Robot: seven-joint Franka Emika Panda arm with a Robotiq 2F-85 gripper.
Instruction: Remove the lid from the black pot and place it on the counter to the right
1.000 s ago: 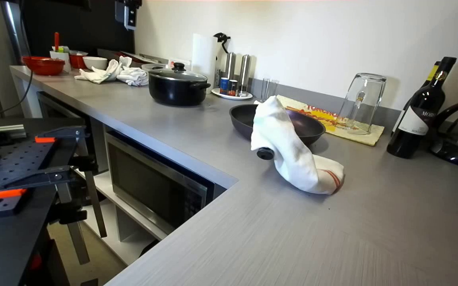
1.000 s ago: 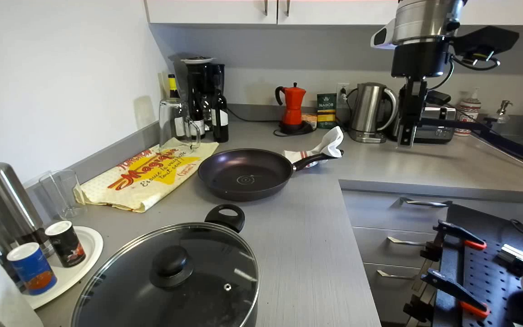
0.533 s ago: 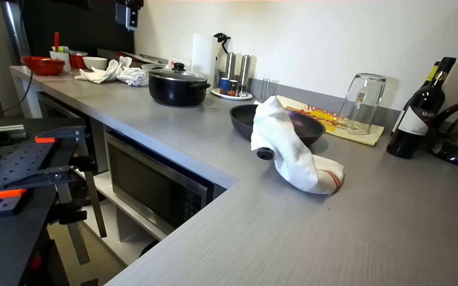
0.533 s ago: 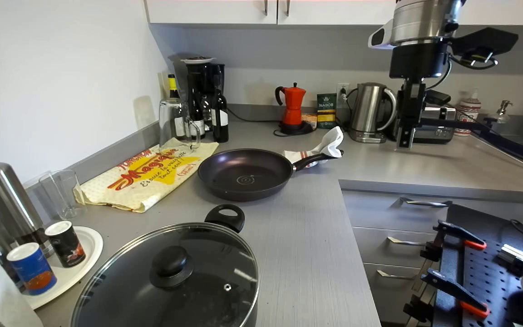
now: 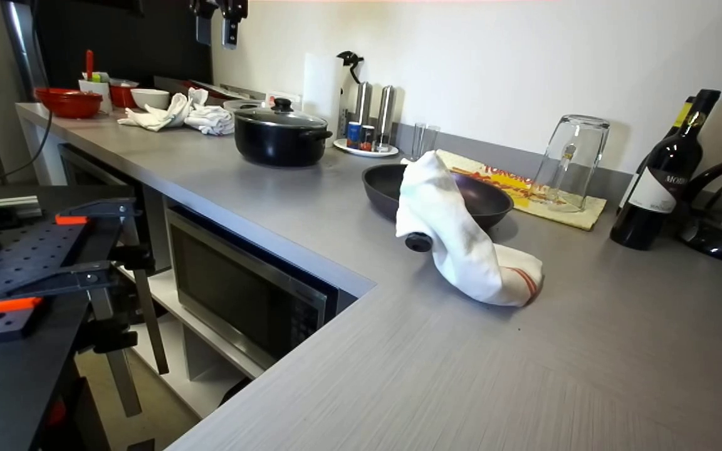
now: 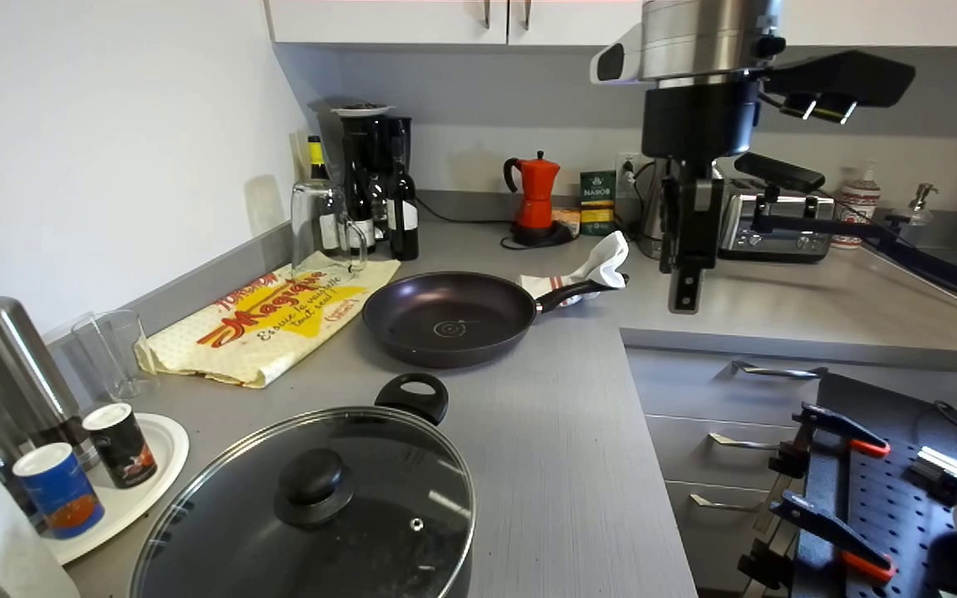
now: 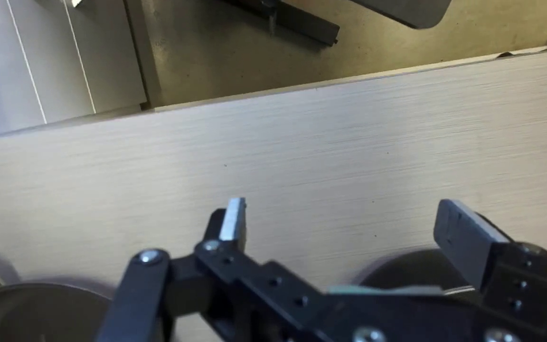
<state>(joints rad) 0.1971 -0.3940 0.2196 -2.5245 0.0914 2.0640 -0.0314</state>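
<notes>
Grey and smooth, the L-shaped counter [image 5: 511,382] has a bare strip along its front edge, beside the dark round frying pan [image 6: 445,316] and the wide, glossy black pot [image 5: 281,144]. In the wrist view, this strip shows beneath the black two-finger gripper [image 7: 342,222], whose fingers stand wide apart. The round see-through lid [image 6: 304,548], with black knob, lies on the pot.

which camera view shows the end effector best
The wrist view: both fingers of the end effector show close up, standing wide apart. In an exterior view it is small and cut by the top edge, its fingertips apart. In an exterior view it hangs nearly side-on, the near finger mostly hiding the far one.
</notes>
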